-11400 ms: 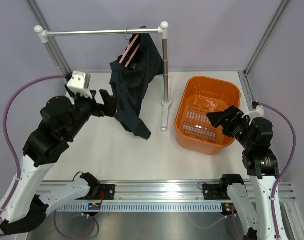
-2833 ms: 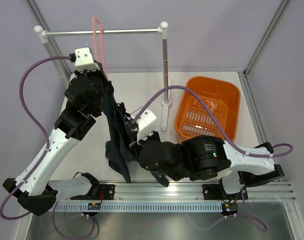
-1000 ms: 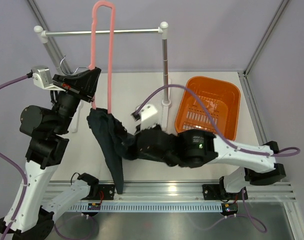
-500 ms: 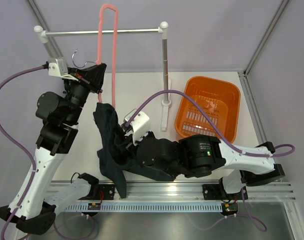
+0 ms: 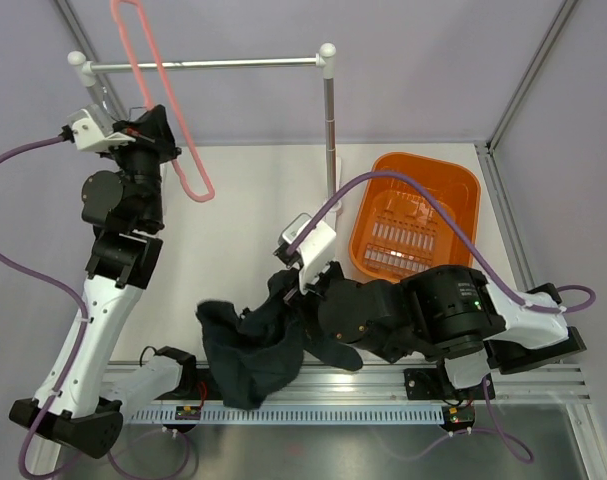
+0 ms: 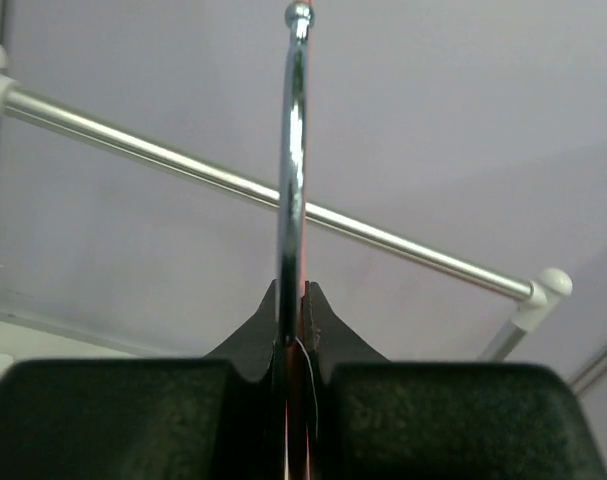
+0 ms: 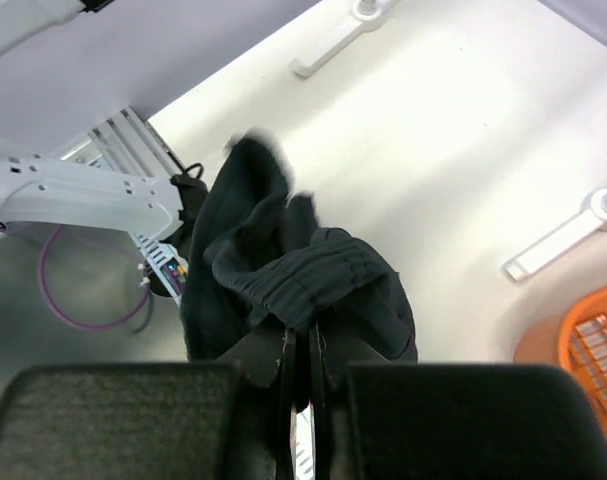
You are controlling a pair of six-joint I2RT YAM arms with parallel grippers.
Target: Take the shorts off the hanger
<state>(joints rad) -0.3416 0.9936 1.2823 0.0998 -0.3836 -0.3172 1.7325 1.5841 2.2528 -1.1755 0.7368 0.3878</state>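
Observation:
The pink hanger (image 5: 173,130) is bare and tilts up toward the back left, apart from the shorts. My left gripper (image 5: 151,128) is shut on it near its metal hook (image 6: 295,150), which stands straight up between the jaws in the left wrist view. The dark shorts (image 5: 251,348) hang bunched in the air above the table's near edge. My right gripper (image 7: 301,340) is shut on their ribbed waistband (image 7: 303,285), and the loose legs hang down past it. From above, the right arm (image 5: 403,315) lies across the near table, its fingers buried in the cloth.
The grey rail (image 5: 203,64) spans the back on white posts, with its upright stand (image 5: 330,150) at mid-table. An orange basket (image 5: 415,222) stands at the right. A metal track (image 5: 313,385) runs along the near edge, just under the shorts.
The shorts have slid off the hanger and gone toward the near edge with my right gripper. My left arm has swung the bare hanger up and to the left.

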